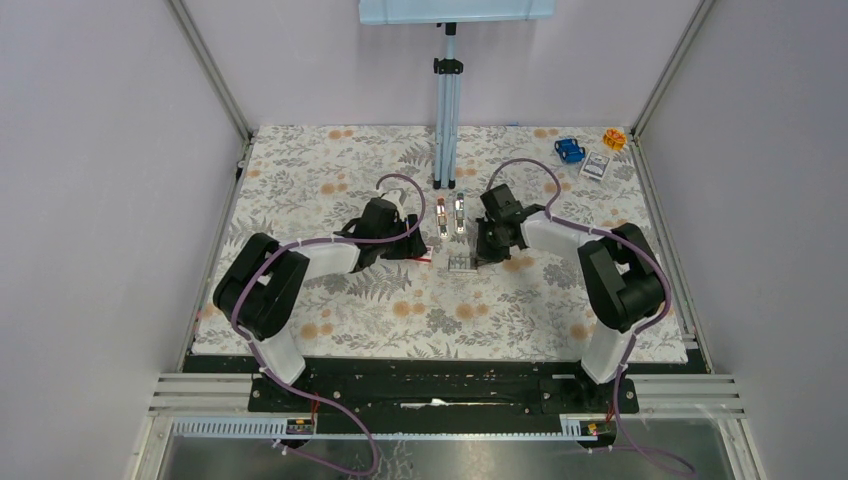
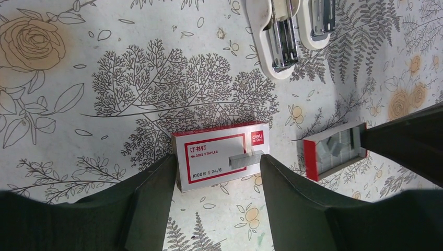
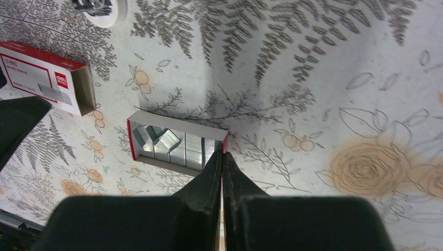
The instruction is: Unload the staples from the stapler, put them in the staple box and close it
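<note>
While my left gripper (image 2: 217,158) is part shut on the two ends of the red box (image 2: 209,144), holding it, my right gripper (image 3: 222,156) is pressed fully closed, its tips at the right end of the tray (image 3: 177,123). I can't tell whether the strip is pinched there, since nothing silvery shows between the pads. My guess is that the right sits there to drop a strip in with the spares. The left brackets the box, probably so it can't slide.

The stapler (image 2: 277,39) lies far of the box, opened, with its rail facing up. A second stapler (image 2: 318,18) lies just right of it. Whether either rail holds staples is too small to tell.

- **Box:** glossy red-and-white card sleeve, one end open.
- **Tray:** grey card with a red end, just right of the box, holding shiny staple blocks (image 3: 185,151), a few of them tipped.
- **Staplers:** rounded white plastic with steel channels.
- **Cloth** (image 3: 313,78): flat, with a fern and rose print.
- **Fingers:** matte black wedges.
</note>
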Available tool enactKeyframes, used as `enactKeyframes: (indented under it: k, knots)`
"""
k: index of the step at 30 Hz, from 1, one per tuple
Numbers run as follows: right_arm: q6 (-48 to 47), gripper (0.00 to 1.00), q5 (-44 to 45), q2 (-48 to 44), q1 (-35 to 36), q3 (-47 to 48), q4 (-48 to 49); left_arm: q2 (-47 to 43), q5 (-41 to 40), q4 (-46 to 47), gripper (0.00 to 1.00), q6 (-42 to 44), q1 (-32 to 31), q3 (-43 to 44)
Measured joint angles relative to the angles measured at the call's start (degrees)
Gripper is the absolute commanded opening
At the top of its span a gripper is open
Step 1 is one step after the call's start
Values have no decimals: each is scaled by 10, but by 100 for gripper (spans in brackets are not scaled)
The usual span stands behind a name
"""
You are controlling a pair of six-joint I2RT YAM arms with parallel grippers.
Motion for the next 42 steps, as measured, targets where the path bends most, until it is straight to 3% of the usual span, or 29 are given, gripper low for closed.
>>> enactKeyframes:
  k: [14,42]
  knots:
    - [17,0,1,51,24,60,8,0,9,0,64,0,-5,0]
    - [41,0,16,68,30,80,7,3,12,8,64,0,-8,0]
